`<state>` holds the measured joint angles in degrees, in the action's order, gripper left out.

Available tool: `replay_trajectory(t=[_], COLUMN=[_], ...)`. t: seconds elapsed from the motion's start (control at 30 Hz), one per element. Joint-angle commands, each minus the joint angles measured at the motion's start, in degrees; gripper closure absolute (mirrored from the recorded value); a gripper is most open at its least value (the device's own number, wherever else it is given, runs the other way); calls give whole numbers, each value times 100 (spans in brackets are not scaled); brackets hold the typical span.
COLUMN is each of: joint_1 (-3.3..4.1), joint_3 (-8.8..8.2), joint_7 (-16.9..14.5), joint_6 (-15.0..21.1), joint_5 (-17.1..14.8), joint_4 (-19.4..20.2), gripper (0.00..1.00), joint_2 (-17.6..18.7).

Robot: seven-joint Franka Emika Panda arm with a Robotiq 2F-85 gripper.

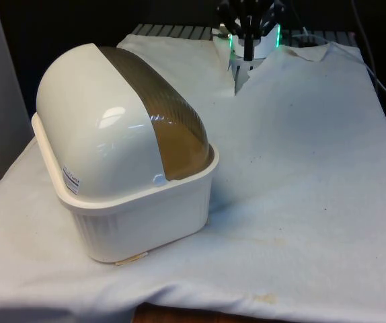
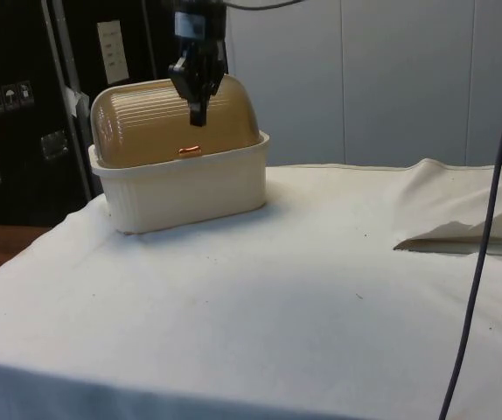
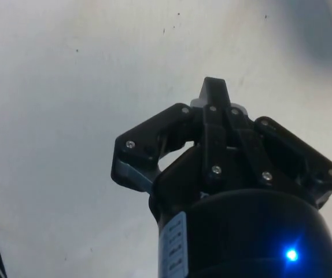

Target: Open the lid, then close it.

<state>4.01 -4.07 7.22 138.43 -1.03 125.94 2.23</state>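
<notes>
I hold the black two-finger gripper [image 2: 198,112] pinched together on nothing, high above the cloth, the cream plastic bread box's amber ribbed roll-top lid [image 2: 177,122] closed beyond it; next, reach its small handle [image 2: 190,150].

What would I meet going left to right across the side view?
Dark cabinets → bread box, with the gripper hanging in front of its brown lid → bare white cloth → raised fold in the cloth.
</notes>
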Motion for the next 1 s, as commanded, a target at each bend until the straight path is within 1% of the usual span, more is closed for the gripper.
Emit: replay_trajectory(t=[0.0, 0.07, 0.1, 0.13, 0.23, 0.27, 0.3, 0.33, 0.53, 0.57, 0.6, 0.83, 0.87, 0.9, 0.93, 0.97], joint_1=[-6, -11, -11, -17, -23, -17, -29, -34, -34, -29, -34, -29, -29, -34, -29, -29], joint_3=[0, -6, -6, -17, -29, -34, -34, -52, -103, -103, -109, -155, -155, -132, -160, -166], joint_7=[6, 40, 40, 52, 63, 92, 63, 74, 206, 178, 241, 510, 584, 498, 625, 665], joint_6=[172, 350, 350, 464, 625, 527, 670, 745, 842, 768, 854, 1003, 1049, 968, 1071, 1100], joint_5=[-86, -97, -97, -97, -97, -11, -92, -80, -17, -11, -11, 69, 92, 11, 103, 115], joint_4=[63, 126, 126, 172, 246, 212, 281, 327, 401, 390, 407, 430, 435, 407, 435, 441], gripper=[100, 100, 100, 100, 100, 100, 100, 100, 100, 100, 100, 100, 100, 100, 100, 100], joint_2=[29, 80, 80, 109, 143, 149, 149, 155, 195, 172, 206, 332, 361, 367, 378, 395])
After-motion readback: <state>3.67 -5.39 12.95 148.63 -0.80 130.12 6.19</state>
